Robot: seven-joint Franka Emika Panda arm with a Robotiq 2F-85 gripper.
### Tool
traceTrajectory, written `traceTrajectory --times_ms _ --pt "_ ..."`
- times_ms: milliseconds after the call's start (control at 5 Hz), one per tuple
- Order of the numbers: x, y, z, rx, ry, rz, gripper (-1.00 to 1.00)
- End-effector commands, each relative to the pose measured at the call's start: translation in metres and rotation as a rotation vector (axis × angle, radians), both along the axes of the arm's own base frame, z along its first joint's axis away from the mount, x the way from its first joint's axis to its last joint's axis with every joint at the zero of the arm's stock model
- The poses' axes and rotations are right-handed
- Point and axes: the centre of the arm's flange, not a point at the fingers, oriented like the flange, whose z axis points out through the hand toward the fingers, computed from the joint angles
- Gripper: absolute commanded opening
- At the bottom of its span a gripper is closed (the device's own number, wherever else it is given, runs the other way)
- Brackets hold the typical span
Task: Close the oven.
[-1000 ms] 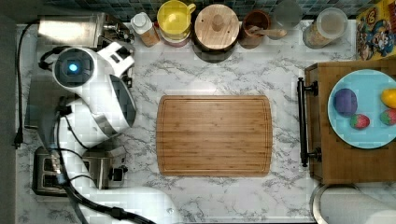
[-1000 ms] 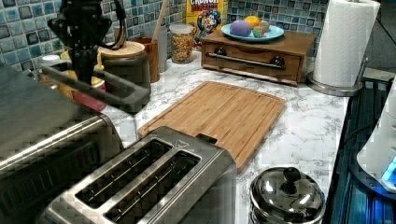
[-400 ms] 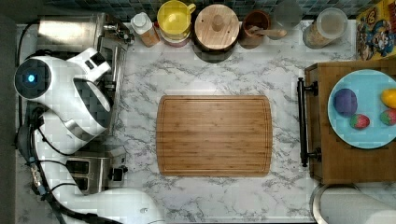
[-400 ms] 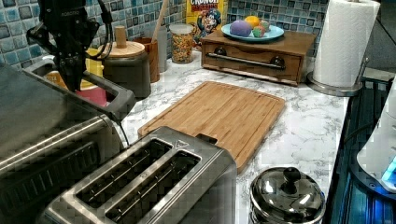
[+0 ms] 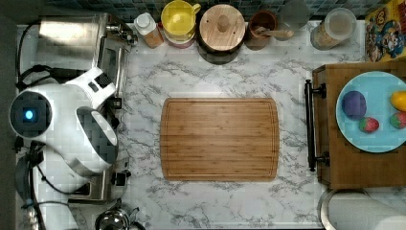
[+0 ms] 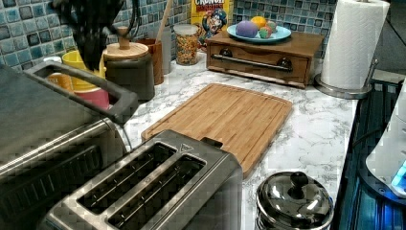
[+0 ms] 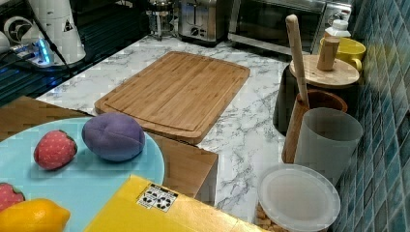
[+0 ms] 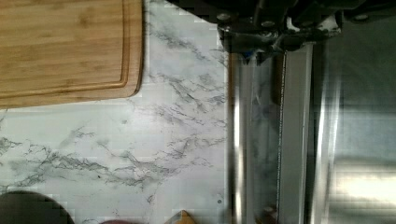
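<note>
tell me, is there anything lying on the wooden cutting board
No, the top view shows the cutting board bare, with only marble counter around it.

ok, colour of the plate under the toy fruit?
Light blue plate, clearest in the top view.

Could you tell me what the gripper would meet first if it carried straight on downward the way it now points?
Most likely the oven, at its raised door's bar handle: the gripper hangs just above that bar in the left view. How close they are is unclear.
</note>
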Motion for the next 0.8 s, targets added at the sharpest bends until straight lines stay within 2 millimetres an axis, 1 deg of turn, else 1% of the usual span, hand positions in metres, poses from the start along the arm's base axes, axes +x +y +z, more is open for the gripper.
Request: traceTrajectory --times_ms 200,800 --pt "-0.0003 -0.0131 0.1003 -0.031 0.005 -0.044 -1.0" --pt "-0.0004 -0.0131 0.1003 -0.031 0.005 -0.044 -1.0"
